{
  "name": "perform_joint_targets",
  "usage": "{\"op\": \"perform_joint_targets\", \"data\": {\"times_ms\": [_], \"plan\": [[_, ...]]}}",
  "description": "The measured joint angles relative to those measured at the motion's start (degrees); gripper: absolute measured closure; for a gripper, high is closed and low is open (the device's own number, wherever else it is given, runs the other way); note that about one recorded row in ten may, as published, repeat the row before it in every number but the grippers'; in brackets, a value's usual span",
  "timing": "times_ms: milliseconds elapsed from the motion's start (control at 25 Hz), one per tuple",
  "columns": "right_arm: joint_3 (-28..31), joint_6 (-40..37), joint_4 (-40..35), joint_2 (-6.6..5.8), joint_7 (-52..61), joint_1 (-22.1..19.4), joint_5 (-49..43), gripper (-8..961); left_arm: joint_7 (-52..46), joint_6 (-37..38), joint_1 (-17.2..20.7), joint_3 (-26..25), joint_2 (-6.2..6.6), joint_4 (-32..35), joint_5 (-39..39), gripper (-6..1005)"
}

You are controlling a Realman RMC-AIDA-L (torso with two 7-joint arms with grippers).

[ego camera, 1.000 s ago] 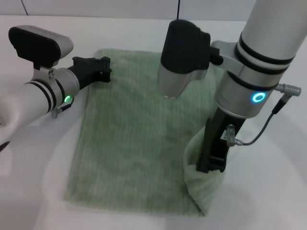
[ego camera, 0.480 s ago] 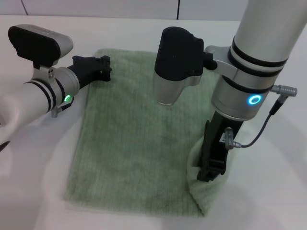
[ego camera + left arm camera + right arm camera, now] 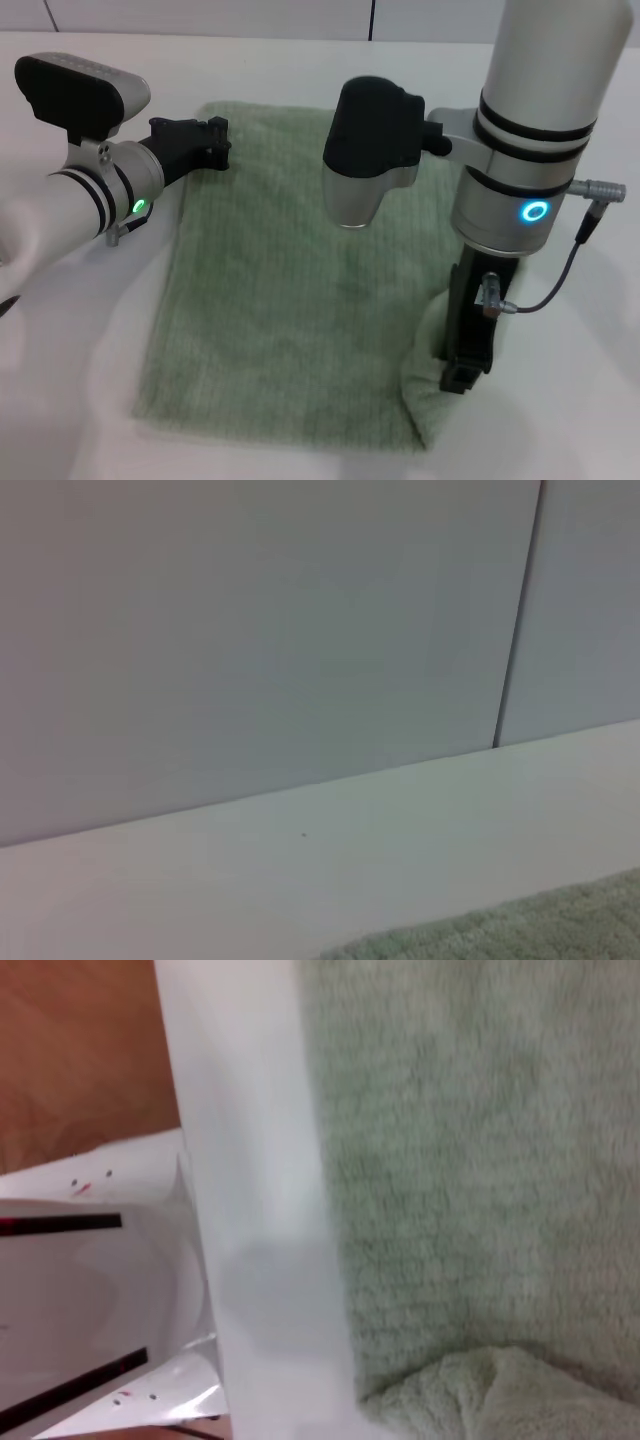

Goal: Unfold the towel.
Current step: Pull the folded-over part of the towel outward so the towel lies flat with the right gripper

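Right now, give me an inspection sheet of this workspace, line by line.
Surface: white table, bare around the cloth.
Job's things: pale green towel mostly spread flat; its near right corner bunched and raised.
Clutter: nothing seen.
Grippers: left claw at the towel's far left corner; right claw down at the bunched corner.
Cables: grey cable looping from the right wrist, off the towel.
Surroundings: grey wall panels behind the table; brown floor past its edge.
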Motion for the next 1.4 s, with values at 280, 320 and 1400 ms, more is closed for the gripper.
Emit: {"op": "perform_joint_targets", "data": {"times_ms": [280,320,1400], "plan": [[-0.16,2.78,-2.67,-0.18,1.14,1.68,1.30,674,0.26,0.05,-0.01,-0.09,0.00,0.04,-0.09,1001],[-0.16,2.78,-2.67,-0.18,1.14,1.68,1.30,674,0.26,0.05,-0.01,-0.09,0.00,0.04,-0.09,1001],[-3.56,-4.58,-2.20,0.58,-1.38,2.82,-2.74,674,0.26,0.42,0.27,-0.08,0.18,0.04,-0.09,1001]]}}
